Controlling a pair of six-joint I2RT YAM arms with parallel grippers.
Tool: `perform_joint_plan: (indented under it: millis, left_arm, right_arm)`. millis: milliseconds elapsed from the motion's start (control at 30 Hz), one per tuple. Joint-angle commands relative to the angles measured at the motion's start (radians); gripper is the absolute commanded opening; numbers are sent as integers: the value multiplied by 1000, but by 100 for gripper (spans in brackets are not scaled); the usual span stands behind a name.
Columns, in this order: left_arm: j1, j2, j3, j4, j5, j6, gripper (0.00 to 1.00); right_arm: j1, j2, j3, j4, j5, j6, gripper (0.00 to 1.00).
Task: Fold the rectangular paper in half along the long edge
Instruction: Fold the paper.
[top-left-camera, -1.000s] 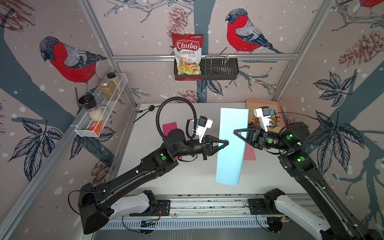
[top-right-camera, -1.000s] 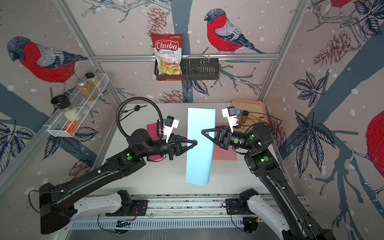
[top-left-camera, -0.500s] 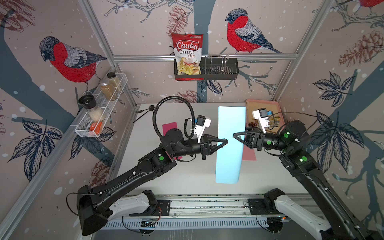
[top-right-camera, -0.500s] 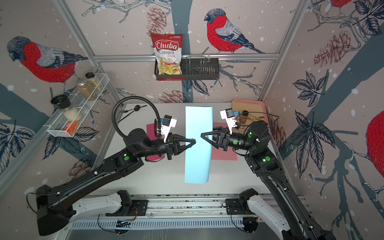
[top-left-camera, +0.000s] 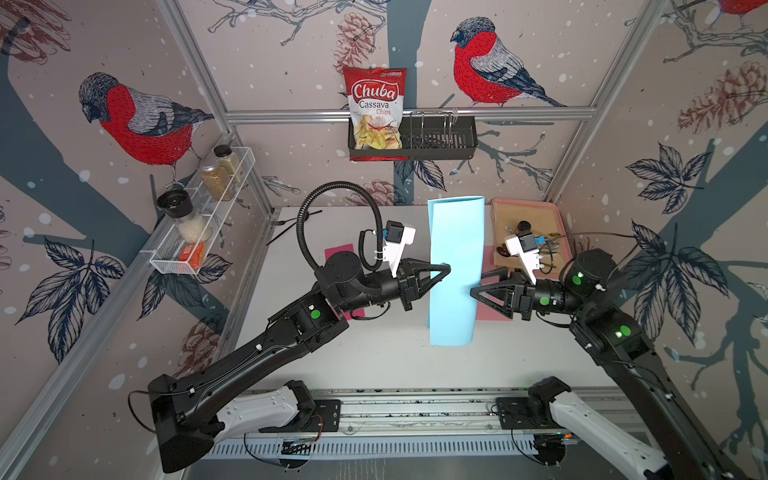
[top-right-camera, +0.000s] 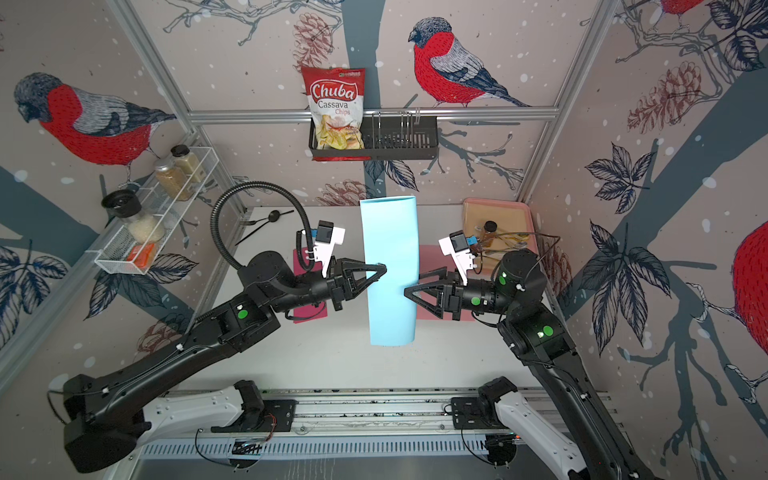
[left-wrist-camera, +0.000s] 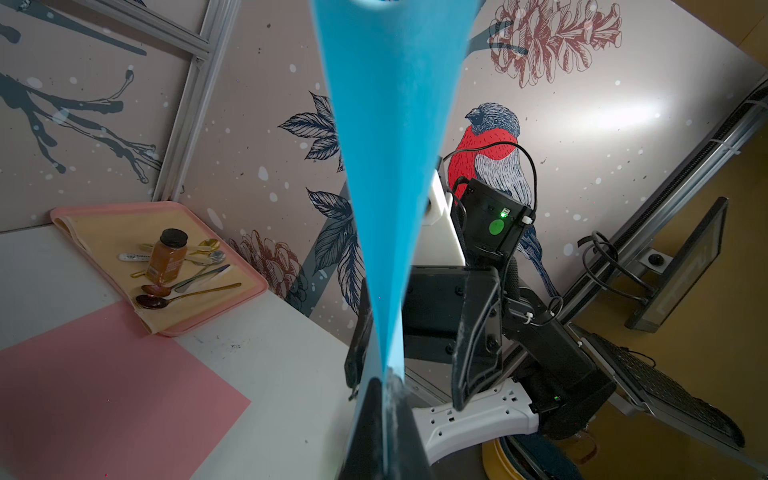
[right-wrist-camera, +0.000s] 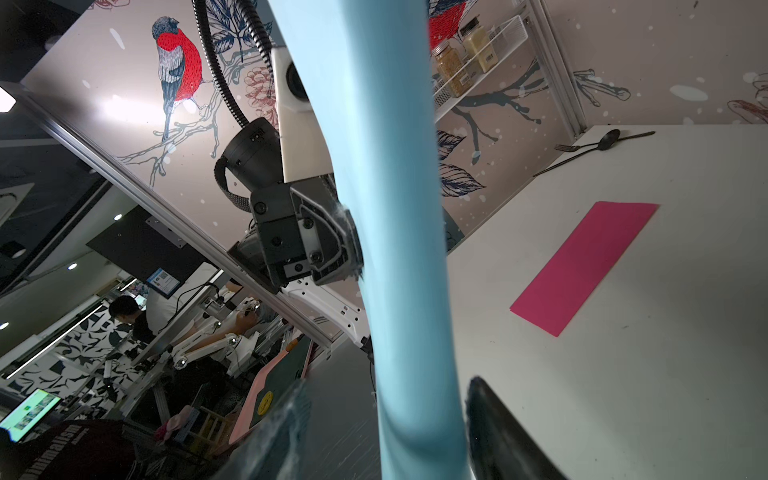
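Note:
The light blue rectangular paper (top-left-camera: 455, 249) (top-right-camera: 390, 249) hangs in the air above the table, curled over lengthwise so that its two long edges meet on the left. My left gripper (top-left-camera: 446, 268) (top-right-camera: 382, 268) is shut on those edges near mid-length, and in the left wrist view the paper (left-wrist-camera: 395, 166) rises out of the closed tips (left-wrist-camera: 384, 382). My right gripper (top-left-camera: 478, 282) (top-right-camera: 413, 282) stands open at the paper's rounded right side. In the right wrist view the paper (right-wrist-camera: 395, 208) runs between its spread fingers (right-wrist-camera: 490, 415).
A pale pink sheet (top-left-camera: 494, 291) lies on the table under the right arm, and a magenta sheet (right-wrist-camera: 582, 266) lies under the left arm. A pink tray (top-left-camera: 552, 212) with a jar and cutlery sits back right. A black spoon and fork (top-left-camera: 291, 222) lie back left.
My right gripper's jaws have spread apart from nearly shut on the paper's right side. The paper has shifted slightly left.

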Motion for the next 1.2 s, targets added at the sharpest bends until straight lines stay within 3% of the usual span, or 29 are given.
perform_joint_plan:
  millis: [0, 233, 400, 567, 900, 1167]
  left_arm:
    - [-2, -3, 12, 8, -31, 7, 0]
    - [-1, -3, 13, 22, -28, -7, 0]
    - [-2, -1, 15, 26, -21, -12, 0]
    - [-2, -6, 13, 24, -22, -9, 1]
    - [-2, -19, 5, 14, -34, -12, 18]
    - [-1, -16, 2, 19, -31, -12, 15]
  right_arm:
    - [27, -2, 10, -38, 41, -43, 61]
    - [115, 2, 1, -39, 123, -54, 58]
    - [125, 0, 4, -46, 127, -65, 38]
    - [124, 5, 11, -63, 124, -85, 29]
    - [125, 16, 12, -55, 106, -88, 24]
    - [124, 15, 12, -43, 99, -79, 24]
